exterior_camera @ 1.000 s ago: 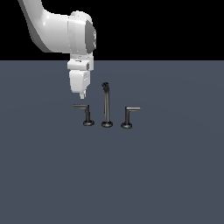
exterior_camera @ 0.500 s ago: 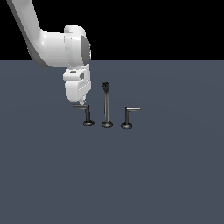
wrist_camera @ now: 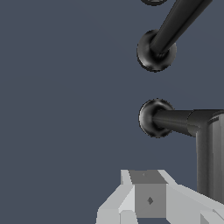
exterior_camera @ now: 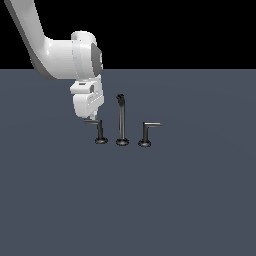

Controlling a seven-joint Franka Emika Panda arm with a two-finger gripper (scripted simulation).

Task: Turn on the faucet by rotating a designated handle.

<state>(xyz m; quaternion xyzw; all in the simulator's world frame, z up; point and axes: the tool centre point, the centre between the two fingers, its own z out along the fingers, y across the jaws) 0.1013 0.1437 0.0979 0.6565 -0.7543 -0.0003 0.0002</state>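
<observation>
The faucet is a dark three-piece set: a tall spout (exterior_camera: 121, 120) in the middle with a lever handle on either side. The designated handle (exterior_camera: 100, 131) stands on the exterior view's left, its thin arm (exterior_camera: 91, 121) pointing left. The mirrored handle (exterior_camera: 145, 133) is on the right. My gripper (exterior_camera: 88, 117) hangs just above and behind the middle of the designated handle's arm, not covering it. In the wrist view the handle's round base (wrist_camera: 153, 118) and arm (wrist_camera: 210, 157) lie close beside one light grey finger (wrist_camera: 148, 199). The spout's base (wrist_camera: 156, 51) sits beyond. The gap between the jaws is hidden.
The three pieces stand on a flat dark grey-blue surface (exterior_camera: 150, 200). My white arm (exterior_camera: 55, 60) reaches in from the exterior view's upper left, above and behind the handle.
My gripper has come down and slightly to the exterior view's left, nearly reaching the level of the designated handle's arm. The handle's arm points the same way as before.
</observation>
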